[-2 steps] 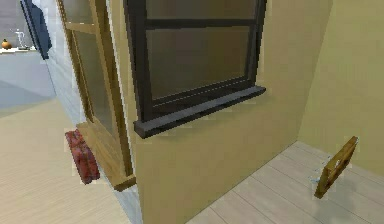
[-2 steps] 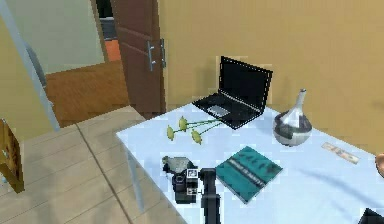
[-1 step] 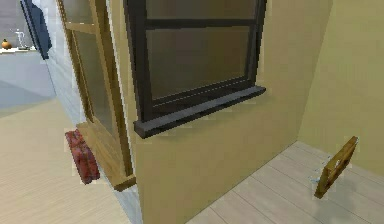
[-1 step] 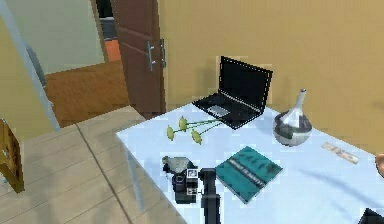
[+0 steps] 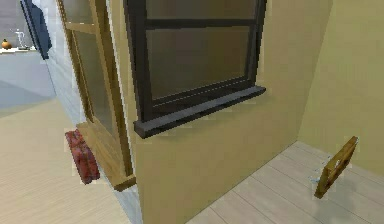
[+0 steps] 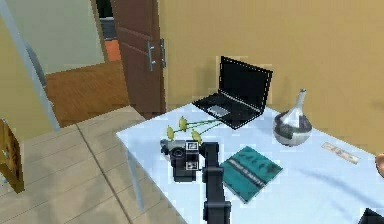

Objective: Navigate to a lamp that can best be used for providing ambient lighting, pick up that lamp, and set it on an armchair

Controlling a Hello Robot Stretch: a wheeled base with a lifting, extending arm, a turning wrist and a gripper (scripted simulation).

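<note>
On white table [image 6: 310, 182], near left part: tool [image 6: 178, 160] at end of arm [image 6: 213, 190], close by yellow-green stemmed thing [image 6: 190, 127], likeliest lamp (shape unsure). Cannot tell whether tool holds anything. Laptop [image 6: 235, 92] farther back, silver vase [image 6: 293, 122] to right, teal book [image 6: 250, 168] beside arm. Step judged: grasp. Advice: take stem low, lift straight up, keep clear of laptop.
</note>
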